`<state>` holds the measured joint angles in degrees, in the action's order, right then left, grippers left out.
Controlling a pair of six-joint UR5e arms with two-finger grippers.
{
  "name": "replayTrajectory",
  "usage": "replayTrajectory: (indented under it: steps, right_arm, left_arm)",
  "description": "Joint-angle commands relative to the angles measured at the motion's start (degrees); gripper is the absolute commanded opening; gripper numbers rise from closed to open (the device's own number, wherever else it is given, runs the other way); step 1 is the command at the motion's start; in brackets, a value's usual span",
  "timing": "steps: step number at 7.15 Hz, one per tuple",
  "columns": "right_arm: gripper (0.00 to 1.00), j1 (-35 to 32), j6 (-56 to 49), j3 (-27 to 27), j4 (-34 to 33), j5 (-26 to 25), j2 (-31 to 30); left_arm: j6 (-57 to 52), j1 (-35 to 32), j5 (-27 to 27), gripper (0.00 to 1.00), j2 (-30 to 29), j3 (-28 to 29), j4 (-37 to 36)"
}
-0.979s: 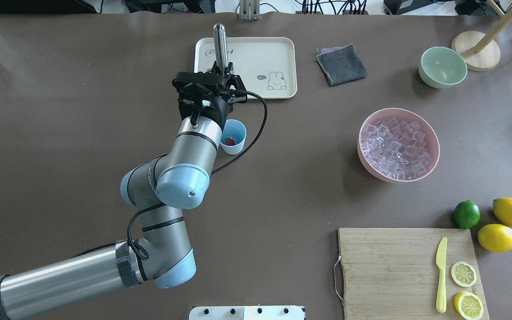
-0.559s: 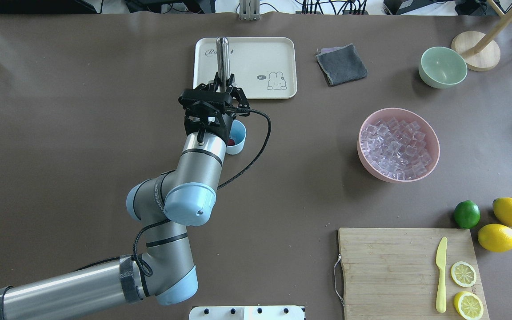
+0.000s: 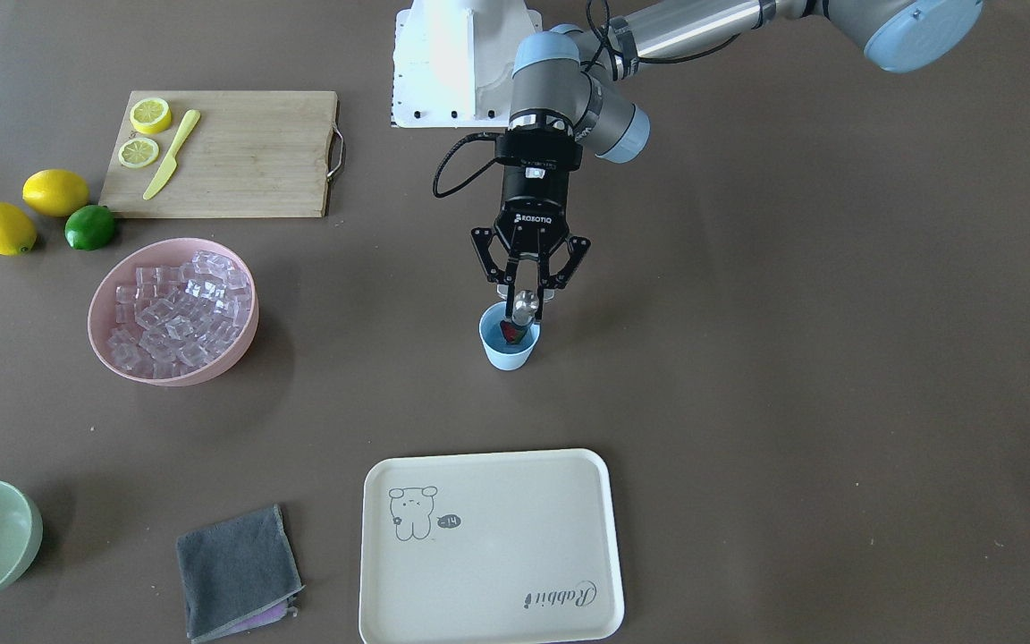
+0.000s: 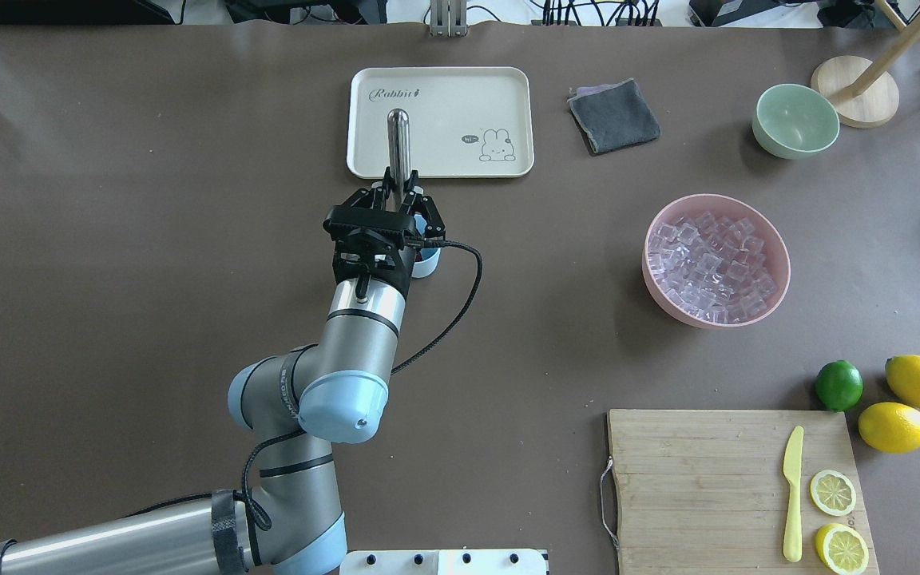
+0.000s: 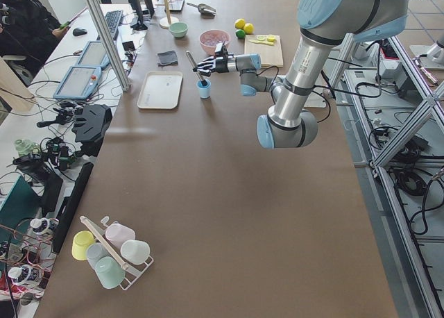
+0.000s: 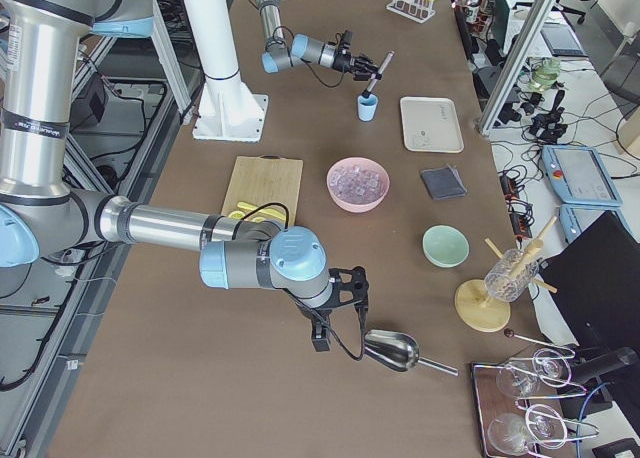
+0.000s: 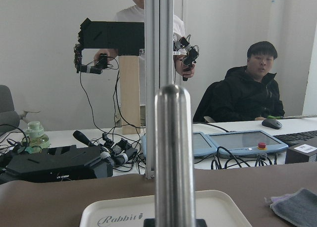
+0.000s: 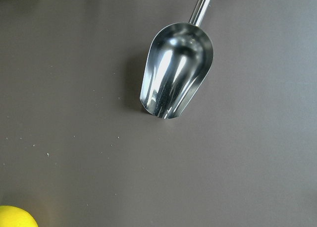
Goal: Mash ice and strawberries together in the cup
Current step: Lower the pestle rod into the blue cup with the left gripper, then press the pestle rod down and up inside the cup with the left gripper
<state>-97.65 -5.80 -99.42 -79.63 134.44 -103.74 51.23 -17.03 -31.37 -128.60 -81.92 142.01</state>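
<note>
My left gripper (image 3: 526,297) is shut on a steel muddler (image 3: 524,308) and holds it tilted, with its lower end in the mouth of the light-blue cup (image 3: 509,351). A red strawberry (image 3: 503,333) shows inside the cup. In the overhead view the gripper (image 4: 400,193) covers most of the cup (image 4: 429,261), and the muddler (image 4: 398,144) points toward the tray. The ice (image 4: 711,259) lies piled in the pink bowl (image 4: 779,267). My right gripper (image 6: 355,288) hangs over a steel scoop (image 8: 176,78) that lies on the table. This gripper is open.
A cream tray (image 4: 500,104) lies behind the cup. A grey cloth (image 4: 613,116) and a pale green bowl (image 4: 795,120) are at the back right. A cutting board (image 4: 707,479) with a knife and lemon slices, two lemons and a lime sit at the front right.
My left arm has drawn back from the tray with the muddler in its grip and now stands over the cup, hiding most of it in the overhead view.
</note>
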Motion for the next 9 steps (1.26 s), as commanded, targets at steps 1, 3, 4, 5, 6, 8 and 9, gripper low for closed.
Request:
replayTrajectory:
  steps: [1, 3, 4, 5, 6, 8, 9]
  right_arm:
    - [1.00, -0.09, 0.00, 0.10, 0.00, -0.06, 0.29]
    - [1.00, -0.09, 0.00, 0.10, 0.00, 0.03, 0.12]
    - [1.00, -0.18, 0.00, -0.07, 0.00, 0.03, 0.12]
    - [1.00, -0.18, 0.00, -0.07, 0.00, 0.03, 0.12]
    - [1.00, -0.18, 0.00, -0.07, 0.00, 0.03, 0.12]
    - [1.00, -0.18, 0.00, -0.07, 0.00, 0.03, 0.20]
    - [1.00, -0.18, 0.00, 0.02, 0.00, 0.03, 0.03]
  left_arm:
    - [0.98, 0.95, 1.22, 0.26, 0.10, 0.27, -0.07]
    - [2.29, 1.04, 1.84, 0.26, 0.01, 1.76, -0.15]
    - [3.34, 1.21, 3.93, 0.26, -0.42, 2.81, -0.33]
    - [3.70, 1.21, 4.04, 0.26, -0.25, 3.17, -0.24]
    - [4.84, 1.39, 4.13, 0.26, -0.51, 4.13, -0.50]
    - [4.15, 0.61, 3.95, 0.26, -0.87, 2.92, -0.68]
    - [2.41, -0.18, 3.69, 0.26, -2.09, 2.65, -0.60]
